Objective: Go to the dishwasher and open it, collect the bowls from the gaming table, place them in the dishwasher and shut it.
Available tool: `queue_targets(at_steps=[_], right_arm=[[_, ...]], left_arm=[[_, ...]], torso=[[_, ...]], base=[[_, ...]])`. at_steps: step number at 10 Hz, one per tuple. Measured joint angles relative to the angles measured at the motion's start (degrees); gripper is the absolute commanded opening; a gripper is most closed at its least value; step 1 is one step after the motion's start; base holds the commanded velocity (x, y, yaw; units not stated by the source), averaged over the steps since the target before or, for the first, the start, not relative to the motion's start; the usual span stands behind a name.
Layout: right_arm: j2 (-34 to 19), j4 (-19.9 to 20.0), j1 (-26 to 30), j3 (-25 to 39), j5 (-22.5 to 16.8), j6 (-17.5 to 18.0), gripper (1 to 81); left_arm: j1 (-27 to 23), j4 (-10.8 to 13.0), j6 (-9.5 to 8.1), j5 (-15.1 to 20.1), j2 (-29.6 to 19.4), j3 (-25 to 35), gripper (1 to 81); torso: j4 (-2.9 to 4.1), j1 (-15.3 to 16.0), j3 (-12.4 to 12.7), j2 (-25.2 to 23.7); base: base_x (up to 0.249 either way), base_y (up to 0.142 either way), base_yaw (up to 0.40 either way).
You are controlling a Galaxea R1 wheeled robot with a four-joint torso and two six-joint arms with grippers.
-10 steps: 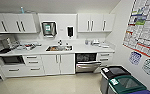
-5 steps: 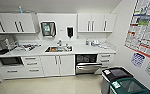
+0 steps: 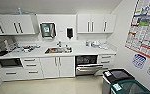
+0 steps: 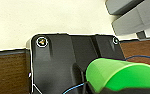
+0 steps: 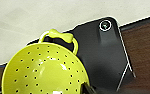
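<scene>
Under the white worktop (image 3: 78, 51), right of the sink, the dishwasher (image 3: 88, 65) stands with its door part-open. A green bowl (image 4: 121, 75) sits at the left claw and a yellow perforated bowl (image 5: 43, 70) at the right; whether either claw's fingers grip, I cannot tell. With the door only half down, a bowl could strike it and drop; the bins (image 3: 118, 80) crowd the approach.

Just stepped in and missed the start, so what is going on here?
The robot faces a kitchenette whose dishwasher stands under the white counter, right of the sink, with its door partly lowered and the dark interior showing. It is carrying bowls: a bright green bowl shows close up in the left wrist view, and a yellow-green perforated bowl with a loop handle in the right wrist view. Two bins stand at the lower right by the wall.
</scene>
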Motion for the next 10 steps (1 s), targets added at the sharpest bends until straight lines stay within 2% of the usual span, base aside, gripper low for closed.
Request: queue_targets(at_steps=[10], right_arm=[[0.2,0.0,-0.6,-0.2,-0.1,0.0,1.0]], left_arm=[[0.5,0.0,0.02,0.1,-0.3,0.0,1.0]], torso=[[0.00,-0.1,0.0,0.0]], base=[[0.111,0.000,0.000]])
